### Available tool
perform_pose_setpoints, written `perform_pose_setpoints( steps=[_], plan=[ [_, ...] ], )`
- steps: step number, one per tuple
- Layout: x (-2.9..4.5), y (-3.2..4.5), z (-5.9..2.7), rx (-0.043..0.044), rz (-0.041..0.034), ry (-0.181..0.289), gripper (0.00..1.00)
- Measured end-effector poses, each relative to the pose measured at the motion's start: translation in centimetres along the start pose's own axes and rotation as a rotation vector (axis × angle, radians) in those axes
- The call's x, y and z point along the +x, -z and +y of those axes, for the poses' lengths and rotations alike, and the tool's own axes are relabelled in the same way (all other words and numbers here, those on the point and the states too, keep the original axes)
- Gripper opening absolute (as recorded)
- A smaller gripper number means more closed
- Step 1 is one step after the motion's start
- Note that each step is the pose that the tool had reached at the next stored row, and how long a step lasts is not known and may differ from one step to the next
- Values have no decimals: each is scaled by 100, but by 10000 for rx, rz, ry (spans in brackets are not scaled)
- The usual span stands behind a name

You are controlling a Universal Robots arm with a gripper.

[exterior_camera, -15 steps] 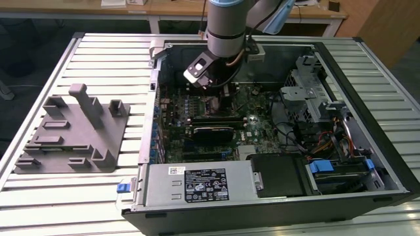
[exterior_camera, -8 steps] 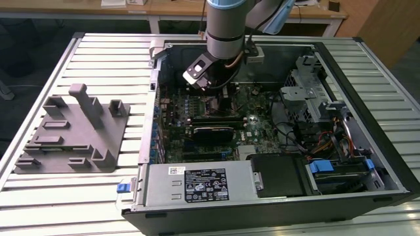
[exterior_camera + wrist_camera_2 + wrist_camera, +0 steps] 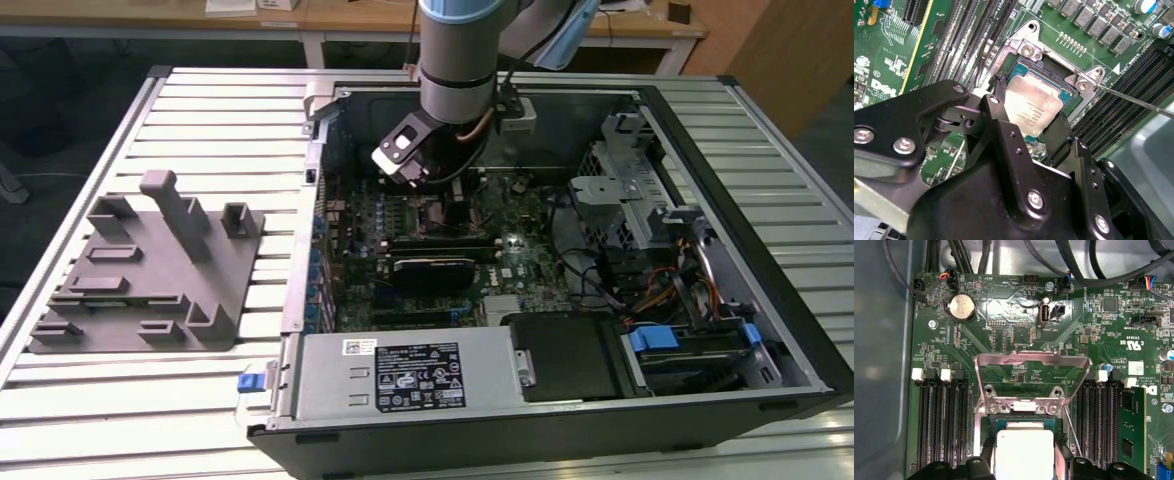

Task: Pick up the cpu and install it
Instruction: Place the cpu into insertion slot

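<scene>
The cpu (image 3: 1029,102), a flat square chip with a silvery-beige top, sits between my two black fingers (image 3: 995,117) directly over the motherboard socket (image 3: 1064,92). My gripper (image 3: 1028,114) is shut on the cpu's two opposite edges. In the first wrist view the cpu (image 3: 1023,450) hangs over the socket frame (image 3: 1019,407), and the socket's metal load plate (image 3: 1034,365) stands flipped up behind it. In the exterior view the gripper (image 3: 424,190) reaches down into the open computer case (image 3: 747,130). Whether the chip touches the socket contacts is hidden.
Memory slots (image 3: 944,425) flank the socket, with a green memory stick (image 3: 1134,430) on one side. The thin retention lever (image 3: 1136,100) sticks out beside the socket. A grey fixture block (image 3: 147,270) lies at the exterior view's left. A power supply (image 3: 400,375) and drive cage (image 3: 627,200) crowd the case.
</scene>
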State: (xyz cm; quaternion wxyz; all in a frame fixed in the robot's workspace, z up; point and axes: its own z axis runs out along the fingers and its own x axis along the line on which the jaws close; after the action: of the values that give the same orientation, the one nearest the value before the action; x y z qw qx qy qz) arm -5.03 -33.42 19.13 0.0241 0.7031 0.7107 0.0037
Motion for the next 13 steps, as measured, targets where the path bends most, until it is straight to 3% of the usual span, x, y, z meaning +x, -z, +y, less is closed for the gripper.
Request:
perform_pose_setpoints(
  steps=[10,11,13],
  plan=[
    [3,-8,2,-12,15,-1,55],
    [3,-8,2,-9,13,0,62],
    [2,-6,1,-5,6,-1,62]
  ],
)
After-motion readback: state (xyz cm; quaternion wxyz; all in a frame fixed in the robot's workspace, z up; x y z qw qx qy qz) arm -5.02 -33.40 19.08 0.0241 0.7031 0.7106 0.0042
